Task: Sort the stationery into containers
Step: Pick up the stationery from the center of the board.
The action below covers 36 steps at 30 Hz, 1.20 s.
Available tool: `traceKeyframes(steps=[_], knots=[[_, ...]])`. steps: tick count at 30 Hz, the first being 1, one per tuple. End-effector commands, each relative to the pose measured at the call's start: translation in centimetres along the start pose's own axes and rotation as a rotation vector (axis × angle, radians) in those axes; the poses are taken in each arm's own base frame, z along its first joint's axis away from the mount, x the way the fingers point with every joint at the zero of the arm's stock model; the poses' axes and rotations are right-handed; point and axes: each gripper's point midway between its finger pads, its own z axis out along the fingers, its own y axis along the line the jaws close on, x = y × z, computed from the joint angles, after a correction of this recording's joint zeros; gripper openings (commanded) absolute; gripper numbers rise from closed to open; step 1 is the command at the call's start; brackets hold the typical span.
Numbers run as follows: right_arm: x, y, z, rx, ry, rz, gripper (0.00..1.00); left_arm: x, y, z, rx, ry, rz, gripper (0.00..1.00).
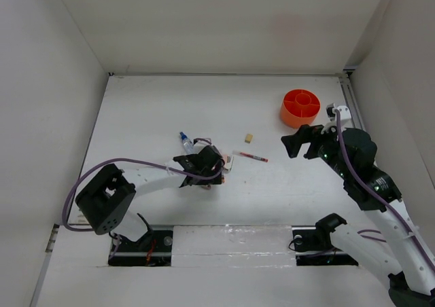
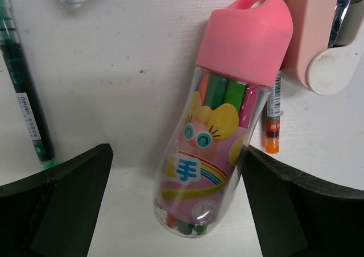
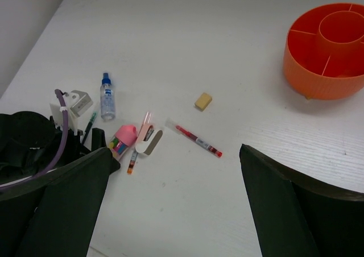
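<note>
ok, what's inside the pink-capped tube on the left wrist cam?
Through the clear wall of the pink-capped tube, coloured markers lie packed: orange, green, pink. The printed label covers their middles and the pink cap hides their tips, so the count is unclear.

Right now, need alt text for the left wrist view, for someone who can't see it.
A clear pink-capped tube of coloured markers lies on the white table between the dark fingers of the open left end effector. A green pen lies at the left edge; an orange-tipped pen and a pink-and-white item sit right of the tube.
</note>
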Motion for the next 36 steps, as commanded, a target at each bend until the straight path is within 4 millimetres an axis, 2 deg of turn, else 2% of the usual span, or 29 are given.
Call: traceKeyframes(steps=[1,4,8,9,10,16,20,22,24,25,27,29,30,31,32,35,36], knots=[[-1.2,1.0,0.2,-0.041,-0.049,0.003,1.0,-0.2,0.4,0.1,-0.037,-0.006,0.002,0.89],[-1.2,1.1,0.2,-0.05,-0.046,0.003,1.0,-0.4,0.6,0.2,-0.06,-0.016,0.005,0.85],[-1.2,1.1,0.2,-0.05,-0.046,0.003,1.0,0.1,0.9,0.5,-0.081,-0.005,0.024,0.71],[-1.2,1.1,0.2,-0.05,-0.046,0.003,1.0,0.3,1.0,0.7,-0.087,0.001,0.027,0.63],[-1.0,1.2,0.4,-0.056,-0.035,0.003,1.0,0.3,1.0,0.7,-0.087,0.001,0.027,0.46],[-1.0,1.7,0.8,-0.079,-0.026,-0.007,1.0,1.2,1.1,1.2,-0.084,0.027,0.032,0.0],[-1.5,2.7,1.0,-0.136,-0.039,-0.018,1.0,0.4,1.4,0.5,-0.094,-0.008,0.014,0.0],[-0.8,2.7,1.4,-0.143,-0.032,-0.019,1.0,-1.2,0.5,-0.9,-0.05,-0.069,-0.002,0.0],[-1.1,3.3,1.7,-0.179,-0.056,-0.021,1.0,-2.8,-1.3,-2.7,0.012,-0.143,0.005,0.0],[-0.9,3.3,2.0,-0.181,-0.061,-0.021,1.0,-4.3,-2.5,-4.4,0.079,-0.21,-0.011,0.0],[-1.5,3.8,2.4,-0.201,-0.088,0.008,1.0,-6.0,-4.0,-6.6,0.158,-0.287,-0.019,0.0],[-1.5,4.2,3.3,-0.216,-0.083,0.034,1.0,-8.5,-6.6,-10.2,0.323,-0.39,-0.035,0.0],[-1.9,4.6,3.7,-0.235,-0.094,0.044,1.0,-9.0,-7.3,-11.3,0.381,-0.41,-0.034,0.0],[-1.7,5.3,4.0,-0.27,-0.081,0.052,1.0,-9.5,-7.6,-12.1,0.415,-0.437,-0.024,0.0],[-1.2,5.6,4.8,-0.286,-0.054,0.063,1.0,-10.9,-8.4,-14.3,0.489,-0.504,-0.042,0.0],[-2.1,7.8,4.9,-0.396,-0.059,0.102,1.0,-12.0,-9.1,-16.9,0.586,-0.582,-0.018,0.0],[-1.8,8.4,5.2,-0.428,-0.046,0.147,1.0,-12.8,-9.8,-17.9,0.628,-0.622,-0.023,0.0]])
